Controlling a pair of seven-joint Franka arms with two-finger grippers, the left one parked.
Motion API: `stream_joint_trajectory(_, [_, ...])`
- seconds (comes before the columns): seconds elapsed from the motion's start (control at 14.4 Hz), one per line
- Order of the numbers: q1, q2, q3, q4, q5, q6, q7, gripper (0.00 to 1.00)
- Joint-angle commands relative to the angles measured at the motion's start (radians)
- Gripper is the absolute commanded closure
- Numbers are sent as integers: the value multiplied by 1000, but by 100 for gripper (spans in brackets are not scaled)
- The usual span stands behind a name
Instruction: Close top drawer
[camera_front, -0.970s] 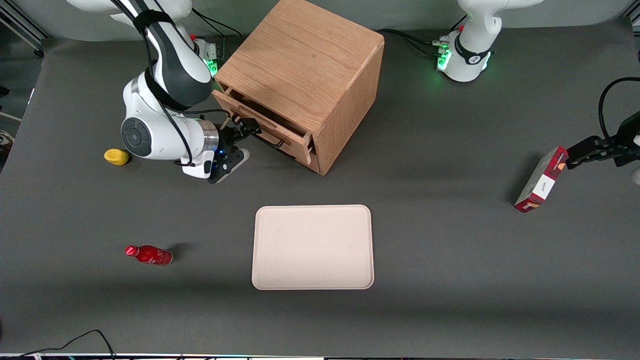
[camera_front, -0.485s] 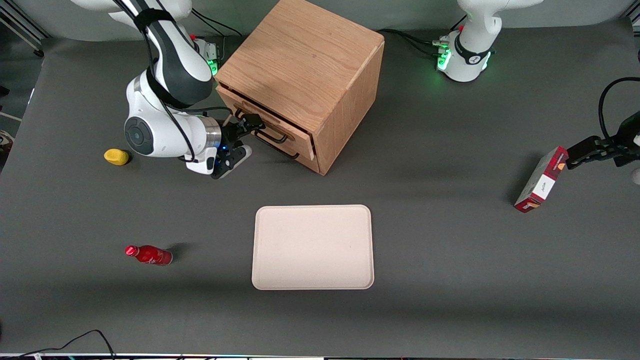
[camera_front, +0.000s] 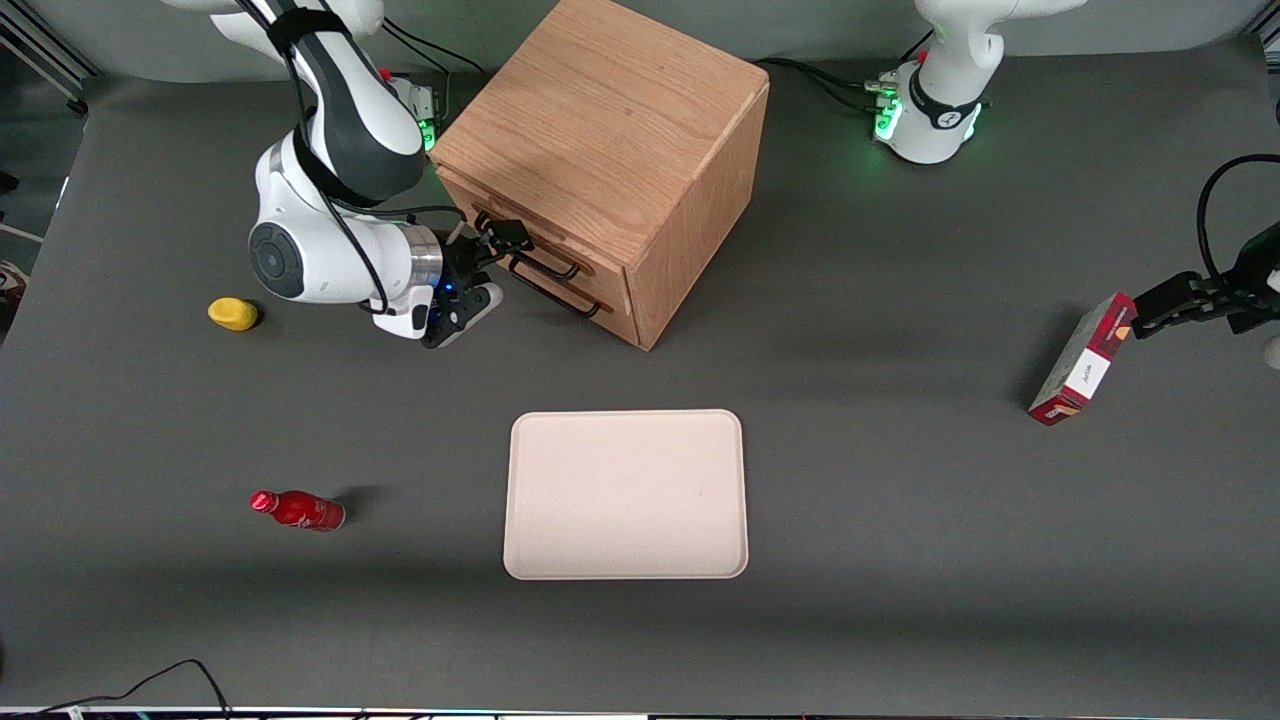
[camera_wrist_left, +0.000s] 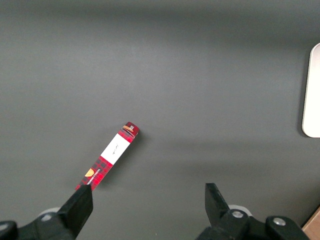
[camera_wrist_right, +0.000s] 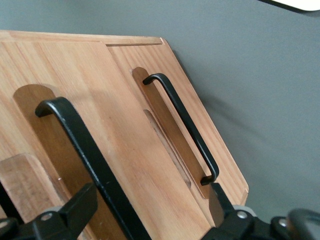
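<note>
My pincer (camera_front: 497, 243) sits w/ fingers (camera_wrist_right: 75, 207) spread either side of the top drawer's handle (camera_wrist_right: 87, 150), not pinching it. Top drawer (camera_front: 520, 238) is right at the fingertips, front flush w/ the cabinet (camera_front: 610, 150). Just below: lower drawer (camera_wrist_right: 175, 135) & its handle (camera_wrist_right: 182, 117); tray (camera_front: 627, 494) lies well apart, nearer the front camera.

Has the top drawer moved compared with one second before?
Yes. The top drawer has slid into the cabinet; its front now sits about flush with the cabinet face. The gripper is at its handle.
</note>
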Motion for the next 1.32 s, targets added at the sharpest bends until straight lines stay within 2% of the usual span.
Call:
stream_joint_trajectory(0.0, [8,-53,9,-42,46,-11,9,0])
stream_joint_trajectory(0.14, [9,-39,9,4,5,-11,10,0])
stream_joint_trajectory(0.21, [6,-30,9,39,-55,-17,12,0])
stream_joint_trajectory(0.28, [6,-24,9,67,-86,-22,15,0])
stream_joint_trajectory(0.49, [5,-39,2,136,-101,-86,16,0])
stream_joint_trajectory(0.55, [5,-48,-1,176,-130,-124,22,0])
stream_joint_trajectory(0.76, [5,-66,-3,378,-259,-328,155,0])
stream_joint_trajectory(0.9, [3,-102,-11,499,-310,-448,235,0])
stream_joint_trajectory(1.11, [-1,-222,-58,558,-383,-549,427,0])
stream_joint_trajectory(1.25, [-1,-278,-127,559,-426,-596,449,0])
